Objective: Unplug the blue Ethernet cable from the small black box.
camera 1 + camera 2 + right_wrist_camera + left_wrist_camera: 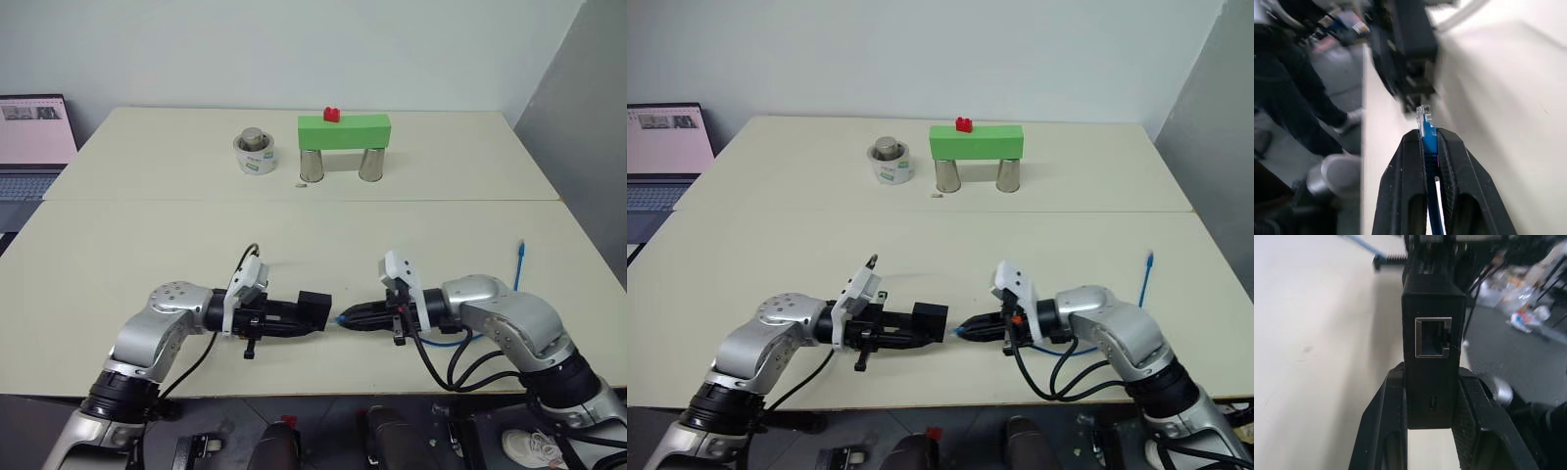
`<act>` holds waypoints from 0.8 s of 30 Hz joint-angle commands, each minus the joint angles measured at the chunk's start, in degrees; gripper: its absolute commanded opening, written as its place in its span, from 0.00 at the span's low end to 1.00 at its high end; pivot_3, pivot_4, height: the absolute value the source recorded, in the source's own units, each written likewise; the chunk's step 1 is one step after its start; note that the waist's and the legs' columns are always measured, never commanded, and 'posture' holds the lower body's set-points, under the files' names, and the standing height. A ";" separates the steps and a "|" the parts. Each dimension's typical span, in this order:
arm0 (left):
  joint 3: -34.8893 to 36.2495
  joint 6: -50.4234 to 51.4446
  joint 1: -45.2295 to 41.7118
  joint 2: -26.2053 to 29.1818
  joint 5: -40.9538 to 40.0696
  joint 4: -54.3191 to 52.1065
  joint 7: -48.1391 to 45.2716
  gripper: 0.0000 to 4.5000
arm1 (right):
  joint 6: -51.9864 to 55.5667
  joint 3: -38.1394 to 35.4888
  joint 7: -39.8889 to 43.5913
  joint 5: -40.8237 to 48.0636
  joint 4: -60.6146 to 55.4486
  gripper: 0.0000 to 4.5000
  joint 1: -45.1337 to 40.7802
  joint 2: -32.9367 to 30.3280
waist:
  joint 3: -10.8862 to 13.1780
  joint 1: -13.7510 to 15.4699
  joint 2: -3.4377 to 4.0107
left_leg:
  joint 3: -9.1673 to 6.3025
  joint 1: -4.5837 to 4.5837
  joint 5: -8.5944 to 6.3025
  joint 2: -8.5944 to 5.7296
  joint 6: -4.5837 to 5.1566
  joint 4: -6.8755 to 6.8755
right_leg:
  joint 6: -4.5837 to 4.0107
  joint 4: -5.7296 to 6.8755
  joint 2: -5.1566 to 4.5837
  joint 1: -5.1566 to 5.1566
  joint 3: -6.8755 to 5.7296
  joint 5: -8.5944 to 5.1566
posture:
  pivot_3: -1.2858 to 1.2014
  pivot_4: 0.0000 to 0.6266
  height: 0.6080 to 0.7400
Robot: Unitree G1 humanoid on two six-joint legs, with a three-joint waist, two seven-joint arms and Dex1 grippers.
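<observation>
The left claw (312, 315) clamps the small, flat, matte-black plastic box (1433, 347); the right claw (343, 318) pinches the thin bright-blue Ethernet cable (1428, 137) just behind its clear-blue plug. Both hang over the cream table (147, 245) near its six o'clock edge, plug at three o'clock of the box, slightly apart. The port looks empty. Risks: the thin cord slipping loose, or the narrowly gripped box twisting and dropping.

1. Two cream tables (118, 245) stand pushed together, their seam running crosswise well beyond the jaws.
2. A pale wall (294, 49) rises behind the far table, with a grey panel (588, 127) at the right.
3. An open laptop (34, 137) sits far left.
4. Dark floor (1508, 352) lies below the near table edge.
</observation>
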 commanded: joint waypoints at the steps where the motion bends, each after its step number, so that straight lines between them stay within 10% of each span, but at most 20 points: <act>1: 2.12 -2.43 0.72 0.49 0.81 0.83 0.66 0.18 | -2.57 -2.64 1.83 -1.34 0.77 0.01 0.04 -2.07 | 0.00 0.00 0.00 | 0.00 0.00 0.00 0.00 0.00 0.00 | 0.00 0.00 0.00 0.00 0.00 0.00 | 0.52 0.24 1.00; 10: 5.42 -2.19 3.01 -2.02 1.33 -1.02 10.26 0.18 | -24.14 -9.14 -22.43 -20.03 28.53 0.01 -8.15 5.62 | 0.01 -0.17 0.00 | 0.12 0.02 0.00 -0.03 0.00 0.02 | 0.09 0.03 -0.03 -0.01 0.11 0.06 | 0.52 0.24 1.00; 16: 7.09 -1.73 3.81 -4.70 3.15 -1.79 19.79 0.18 | -30.10 -10.15 -21.16 -22.95 32.83 0.37 -8.02 6.03 | 0.01 0.21 0.02 | 0.05 -0.09 0.00 -0.02 0.00 -0.02 | 0.04 0.01 -0.03 -0.10 0.08 0.05 | 0.52 0.24 1.00; 24: 9.65 -6.27 2.74 -8.58 8.36 2.69 32.40 0.18 | -22.61 -12.85 -7.76 -12.06 7.44 0.79 1.10 0.58 | 0.05 0.44 0.10 | 0.03 -0.13 0.00 -0.04 0.00 0.01 | 0.05 -0.01 -0.08 -0.09 0.07 0.04 | 0.52 0.24 1.00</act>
